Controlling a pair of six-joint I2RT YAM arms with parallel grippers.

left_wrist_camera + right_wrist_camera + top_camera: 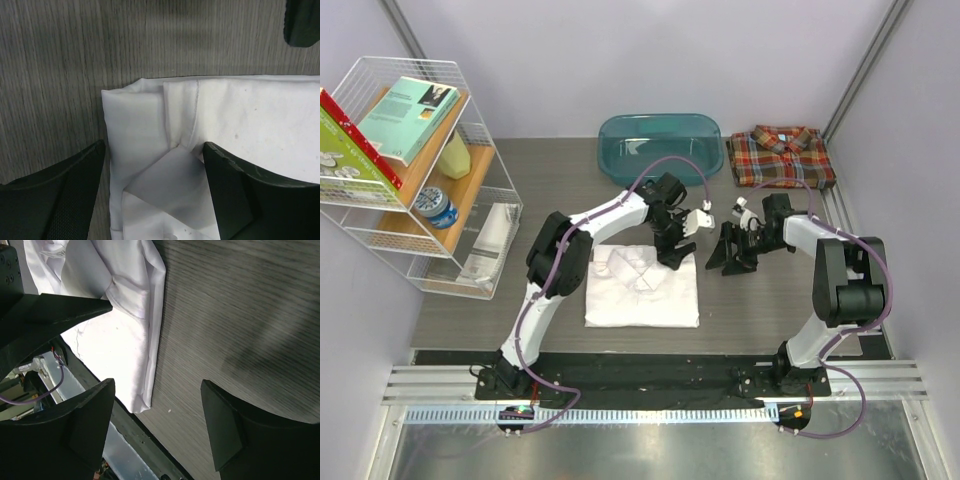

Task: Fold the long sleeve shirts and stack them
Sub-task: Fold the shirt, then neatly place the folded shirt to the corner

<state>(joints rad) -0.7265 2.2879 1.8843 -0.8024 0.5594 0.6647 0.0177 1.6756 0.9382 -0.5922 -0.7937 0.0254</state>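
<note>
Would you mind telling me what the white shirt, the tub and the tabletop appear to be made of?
White shirt: soft matte cloth, going by its folds and stitched seam. Tub: see-through teal plastic, glossy rim. Tabletop: matte grey wood-grain surface, possibly laminate.

Readable text: none. I make out print on the teal book (413,118) and the blue tin (438,207) by the bench's left edge, but it is too small to read.

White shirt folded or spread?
Folded. The white shirt lies as a compact rectangle, no sleeves sticking out; the left wrist view shows stacked layers at its corner.
</note>
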